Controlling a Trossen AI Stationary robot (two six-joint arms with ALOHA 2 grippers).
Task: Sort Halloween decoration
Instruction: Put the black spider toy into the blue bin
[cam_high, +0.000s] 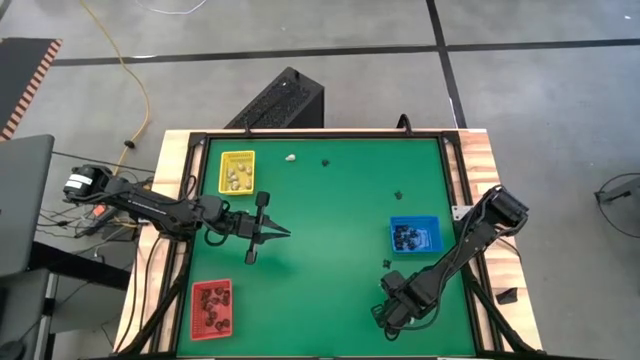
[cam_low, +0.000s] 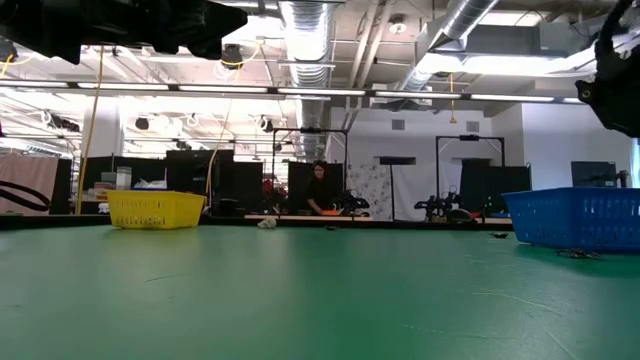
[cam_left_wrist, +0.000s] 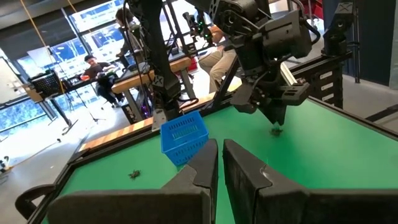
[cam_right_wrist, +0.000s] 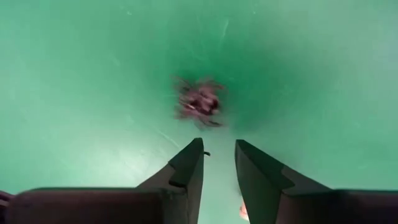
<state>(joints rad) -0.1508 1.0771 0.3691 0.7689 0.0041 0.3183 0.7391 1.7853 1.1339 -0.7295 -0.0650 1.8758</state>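
Now your right hand (cam_right_wrist: 219, 163) hangs with its jaws narrowed but empty just short of a dark spider trinket (cam_right_wrist: 200, 102) on the green counter (cam_right_wrist: 74, 93). Next, ease forward, straddle it, then pinch. Left hand (cam_left_wrist: 219, 163) waits pinched together.

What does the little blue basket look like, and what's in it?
The small blue rectangular plastic tray sits upright on the green table mat, toward the right side. Its walls are a ribbed grid with slots, as the low view and left wrist view show. Inside lie several tiny black trinkets. Nothing grips it; the right arm's tool hangs nearer the table's front edge, apart from it.
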